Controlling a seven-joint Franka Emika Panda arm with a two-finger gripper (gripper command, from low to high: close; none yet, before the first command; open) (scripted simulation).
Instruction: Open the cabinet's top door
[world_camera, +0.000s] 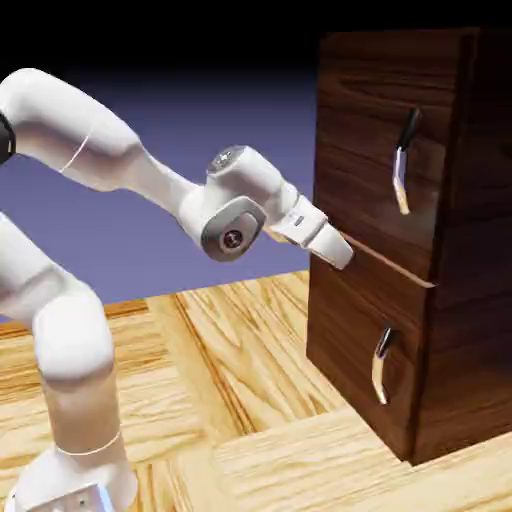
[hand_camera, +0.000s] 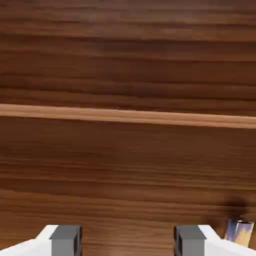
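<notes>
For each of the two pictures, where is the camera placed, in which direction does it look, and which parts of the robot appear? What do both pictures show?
Exterior view: fixed beside the robot, facing the cabinet on the right; the white arm reaches from the lower left, gripper near the seam between the doors.
Hand view: on the hand, looking along the open gripper at the wood front up close; only the two grey fingertips show.
Shared: the pale seam between the doors and a metal handle.

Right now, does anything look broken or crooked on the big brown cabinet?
No, nothing stands out. The cabinet stands straight, with the top door and the lower door both shut and their handles in place. The gripper is open, pointing at the seam between them.
</notes>
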